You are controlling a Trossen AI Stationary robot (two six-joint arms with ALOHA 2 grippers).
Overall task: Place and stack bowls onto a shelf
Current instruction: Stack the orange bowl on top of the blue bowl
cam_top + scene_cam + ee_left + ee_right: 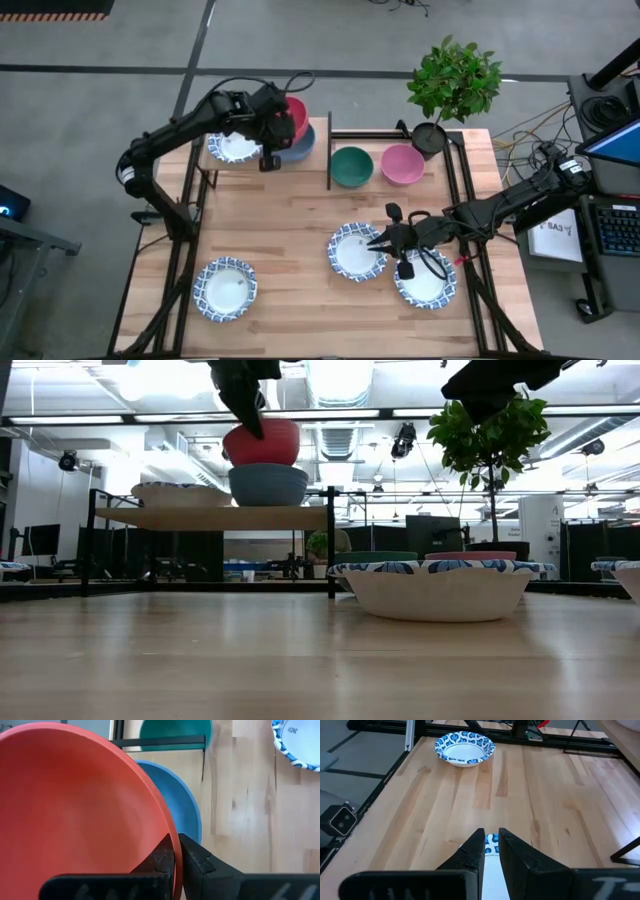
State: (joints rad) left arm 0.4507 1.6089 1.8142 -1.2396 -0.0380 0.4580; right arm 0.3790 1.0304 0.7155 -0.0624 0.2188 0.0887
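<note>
Nearest the table's (290,215) front edge, at about seven o'clock in the high view, a patterned bowl (224,288) sits alone; at about five o'clock a second patterned bowl (425,282) lies partly under the right arm; just beside it toward the centre, a third patterned bowl (356,251) has the right tool (382,239) above its three o'clock rim; the right wrist view shows that tool's fingers (470,852) drawn nearly together with a blue-patterned rim seen well below through the narrow slot between them, so it does not grip this bowl's edge; the bowl rests on the table in the low view.

Farther back, at about one o'clock, the green bowl (351,166) and the pink bowl (402,164) stand side by side on the table, just beside the shelf's black frame; the potted plant (455,85) stands behind the pink one at the far corner.

At about eleven o'clock the shelf (210,517) carries a fourth patterned bowl (234,147) and, beside it, the blue bowl (268,484); the left tool (176,856) is closed tight on the rim of the red bowl (262,443), its fingers clamping the wall from either side; the red bowl is tilted and held above the blue bowl, seeming just clear of its rim.
</note>
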